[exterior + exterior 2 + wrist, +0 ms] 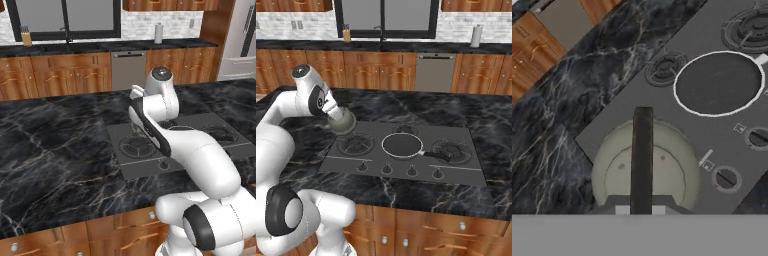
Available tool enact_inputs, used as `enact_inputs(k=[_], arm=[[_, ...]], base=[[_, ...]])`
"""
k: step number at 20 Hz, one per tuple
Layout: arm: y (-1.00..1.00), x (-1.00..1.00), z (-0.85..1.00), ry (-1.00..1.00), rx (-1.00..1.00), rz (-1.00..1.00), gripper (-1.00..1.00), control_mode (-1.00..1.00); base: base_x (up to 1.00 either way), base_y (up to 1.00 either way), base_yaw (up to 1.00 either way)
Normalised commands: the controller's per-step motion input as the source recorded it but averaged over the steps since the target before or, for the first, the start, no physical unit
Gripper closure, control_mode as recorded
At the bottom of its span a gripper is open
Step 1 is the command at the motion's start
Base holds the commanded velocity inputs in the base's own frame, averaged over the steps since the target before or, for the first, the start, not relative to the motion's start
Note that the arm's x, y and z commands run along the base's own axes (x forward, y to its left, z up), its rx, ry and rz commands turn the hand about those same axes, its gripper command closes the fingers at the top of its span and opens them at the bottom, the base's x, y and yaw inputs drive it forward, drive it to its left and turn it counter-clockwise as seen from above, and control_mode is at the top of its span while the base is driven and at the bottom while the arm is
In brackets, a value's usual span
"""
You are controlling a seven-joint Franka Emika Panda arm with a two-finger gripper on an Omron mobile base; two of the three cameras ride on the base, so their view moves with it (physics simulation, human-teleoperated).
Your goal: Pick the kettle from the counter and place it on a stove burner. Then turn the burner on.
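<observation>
The kettle point(646, 172) is seen from above in the hand view, its dark handle pinched by the end effector point(641, 207) over the cooktop's point(466, 172) corner, while the frying pan point(402, 145) and knobs are laid out in the right base view.

Arm point(200, 160) was glossy white w/ rounded bulbous links, dark grey-black bands at joints, a grey round cap nearest the hand, no visible cables, small markings by the hand.

grey-beige kettle point(662, 170), black veined counter point(55, 145)
</observation>
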Motion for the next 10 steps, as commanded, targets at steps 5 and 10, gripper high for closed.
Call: enact_inputs(k=[5,10], arm=[[-0.39,0.0,-0.1,0.19,0.25,-0.04,1.0,-1.0],[0.0,0.1,0.0,0.0,0.0,0.0,1.0,-1.0]], base=[[0.0,0.0,0.0],[0.0,0.0,0.0]])
